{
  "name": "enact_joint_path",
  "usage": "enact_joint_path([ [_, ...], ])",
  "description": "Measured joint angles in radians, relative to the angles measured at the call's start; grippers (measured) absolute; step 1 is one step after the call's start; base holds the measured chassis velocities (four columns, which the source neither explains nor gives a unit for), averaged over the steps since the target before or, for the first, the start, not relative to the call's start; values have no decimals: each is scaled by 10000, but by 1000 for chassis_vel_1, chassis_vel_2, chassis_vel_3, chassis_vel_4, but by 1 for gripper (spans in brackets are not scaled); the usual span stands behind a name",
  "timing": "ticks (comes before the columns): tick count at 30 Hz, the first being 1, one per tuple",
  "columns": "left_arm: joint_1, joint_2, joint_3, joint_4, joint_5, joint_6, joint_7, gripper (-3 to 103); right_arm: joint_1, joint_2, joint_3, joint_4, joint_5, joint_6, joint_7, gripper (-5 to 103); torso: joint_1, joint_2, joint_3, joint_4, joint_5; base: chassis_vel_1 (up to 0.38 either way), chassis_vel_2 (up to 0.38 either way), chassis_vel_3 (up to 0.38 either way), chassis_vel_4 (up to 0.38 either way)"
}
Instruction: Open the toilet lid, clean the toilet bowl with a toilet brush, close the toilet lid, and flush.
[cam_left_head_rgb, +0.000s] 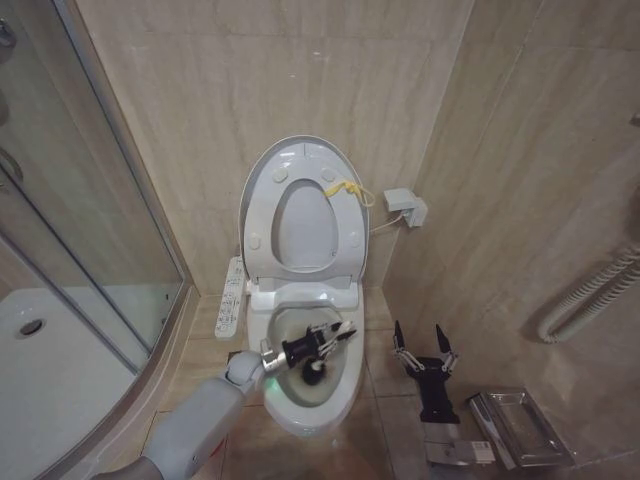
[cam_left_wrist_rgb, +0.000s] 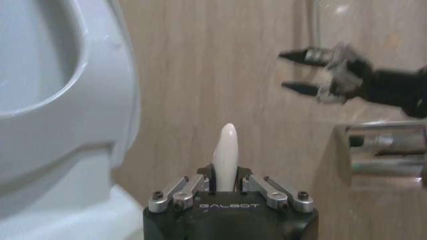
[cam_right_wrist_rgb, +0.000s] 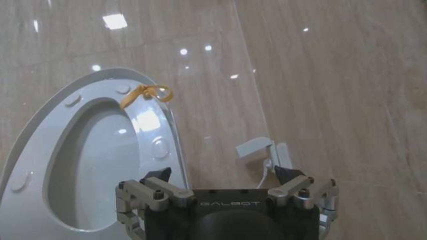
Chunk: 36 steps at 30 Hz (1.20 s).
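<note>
While the left gripper (cam_left_head_rgb: 335, 338) held the toilet brush (cam_left_head_rgb: 318, 365) in the toilet bowl (cam_left_head_rgb: 345, 385), right gripper (cam_left_head_rgb: 425, 357) idle and wide: risk judged as handle slipping, brush dropping into bowl.

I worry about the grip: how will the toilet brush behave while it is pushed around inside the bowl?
The toilet brush probably stays stiff: its slim handle looks like rigid plastic. That glossy, tapered handle may slip or twist in the left end effector. It seems light, being small beside the toilet bowl.
</note>
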Motion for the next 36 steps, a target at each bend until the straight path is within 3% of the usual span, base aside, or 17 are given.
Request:
enact_joint_path([
  [3, 95, 2, 1, -589, -233, 129, -70, 22, -2, -27, 18, 0, 11, -4, -3, 100, 1, -1, 1, 4, 1, 0, 0, 0, 0],
  [5, 157, -1, 178, -1375, -467, 316, -129, 22, -9, -32, 78, -5, 27, -2, -5, 100, 1, 0, -1, -10, -3, 0, 0, 0, 0],
  [7, 150, -1, 302, -1396, -423, 316, -149, 22, -17, -25, 103, -10, 31, 0, -4, 100, 0, 1, -1, -16, -3, 0, 0, 0, 0],
  [11, -102, -114, 348, 32, -188, 10, -285, 22, -19, 7, 29, 29, 26, 0, -19, 100, 0, 1, -1, -10, -3, 0, 0, 0, 0],
  [14, -124, -100, 294, -368, -349, 97, -336, 22, -55, 11, 39, 32, 26, 2, -27, 100, 2, -2, 2, 2, 3, 0, 0, 0, 0],
  [15, -140, -96, 301, -925, -531, 193, -368, 22, -72, 18, 61, 32, 23, 5, -32, 100, 2, -1, 2, -1, -2, 0, 0, 0, 0],
  [18, -183, -83, 402, -1058, -613, 203, -401, 22, -86, 47, 75, 32, 18, 14, -35, 100, 0, 0, -1, -15, 0, 0, 0, 0, 0],
  [20, -192, -72, 499, -734, -552, 148, -407, 22, -87, 64, 70, 34, 11, 17, -38, 100, 0, 0, 0, -10, 0, 0, 0, 0, 0],
  [23, -424, -262, 566, 841, -389, -103, -318, 22, -95, 87, 41, 123, -11, 17, -61, 100, 0, 0, -1, 1, -2, 0, 0, 0, 0],
  [25, -512, -356, 529, 911, -470, -96, -295, 22, -99, 92, 36, 147, -22, 18, -71, 100, -1, 0, -1, -9, -2, 0, 0, 0, 0],
  [27, -558, -431, 543, 372, -716, 25, -315, 22, -117, 102, 45, 152, -29, 16, -71, 100, 3, -2, 3, 6, 2, 0, 0, 0, 0],
  [29, -697, -563, 652, -103, -891, 86, -373, 21, -151, 129, 66, 153, -54, 17, -72, 100, 0, 1, -2, -19, -3, 0, 0, 0, 0],
  [34, -723, -572, 916, 1251, -578, -49, -452, 21, -209, 119, 45, 271, -69, 16, -75, 100, 0, 0, 0, -2, -2, 0, 0, 0, 0],
  [36, -741, -577, 918, 1286, -542, -57, -489, 21, -209, 104, 45, 292, -68, 15, -76, 100, -1, 1, -2, -2, -3, 0, 0, 0, 0],
])
